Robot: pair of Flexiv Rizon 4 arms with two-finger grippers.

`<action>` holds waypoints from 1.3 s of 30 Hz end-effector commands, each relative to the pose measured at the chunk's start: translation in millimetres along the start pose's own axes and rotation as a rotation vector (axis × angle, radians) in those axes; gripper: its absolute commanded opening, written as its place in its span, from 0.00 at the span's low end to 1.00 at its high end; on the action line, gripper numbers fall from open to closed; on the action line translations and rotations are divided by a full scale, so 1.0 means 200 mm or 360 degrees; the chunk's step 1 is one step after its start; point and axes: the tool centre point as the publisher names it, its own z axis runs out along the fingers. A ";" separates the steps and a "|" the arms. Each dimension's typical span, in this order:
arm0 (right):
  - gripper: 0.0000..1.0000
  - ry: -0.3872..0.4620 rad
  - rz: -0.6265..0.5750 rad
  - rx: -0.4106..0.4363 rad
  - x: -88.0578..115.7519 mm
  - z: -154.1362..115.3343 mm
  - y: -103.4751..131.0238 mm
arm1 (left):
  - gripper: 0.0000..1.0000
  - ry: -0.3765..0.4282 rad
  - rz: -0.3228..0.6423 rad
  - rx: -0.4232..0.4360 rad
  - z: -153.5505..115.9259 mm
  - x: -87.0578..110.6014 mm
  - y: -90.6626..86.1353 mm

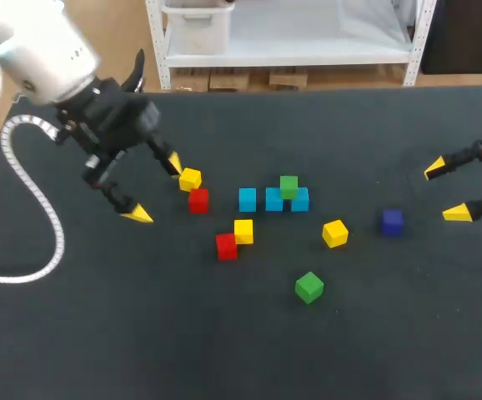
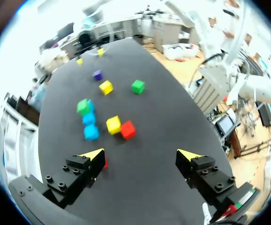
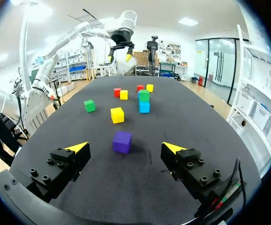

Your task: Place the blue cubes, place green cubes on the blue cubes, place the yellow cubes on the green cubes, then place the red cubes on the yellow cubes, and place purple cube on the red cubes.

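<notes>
The left gripper (image 1: 156, 188) hangs open beside a yellow cube (image 1: 190, 178) and a red cube (image 1: 198, 200). Mid-table, a green cube (image 1: 288, 186) apparently sits atop the row of blue cubes (image 1: 248, 199). The purple cube (image 1: 392, 221) lies near the open right gripper (image 1: 446, 192).

Head view high behind the table (image 1: 224, 342) — wrist views low, opposite ends, same blue cubes (image 1: 273, 200)

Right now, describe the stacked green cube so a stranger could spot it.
Find the row of three blue cubes at the middle of the table. The green cube sits on top of it, toward its right end. The other green cube lies alone on the bare table, nearer the robot.
</notes>
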 end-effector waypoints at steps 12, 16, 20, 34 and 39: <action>1.00 -0.0002 -0.0001 0.0001 0.00 0.00 0.00 | 1.00 -0.0105 0.0189 0.0088 0.30 -0.35 -0.05; 1.00 -0.0002 -0.0001 0.0001 0.00 0.00 0.00 | 1.00 -0.0068 0.0267 0.0106 0.37 -0.40 -0.09; 1.00 -0.0002 -0.0001 0.0001 0.00 0.00 0.00 | 1.00 -0.0004 0.0337 0.0137 0.49 -0.45 -0.08; 1.00 -0.0002 -0.0001 0.0001 0.00 0.00 0.00 | 1.00 0.0094 0.0315 0.0234 0.75 -0.59 0.16; 1.00 -0.0002 -0.0001 0.0001 0.00 0.00 0.00 | 1.00 0.0108 0.0303 0.0305 0.83 -0.60 0.17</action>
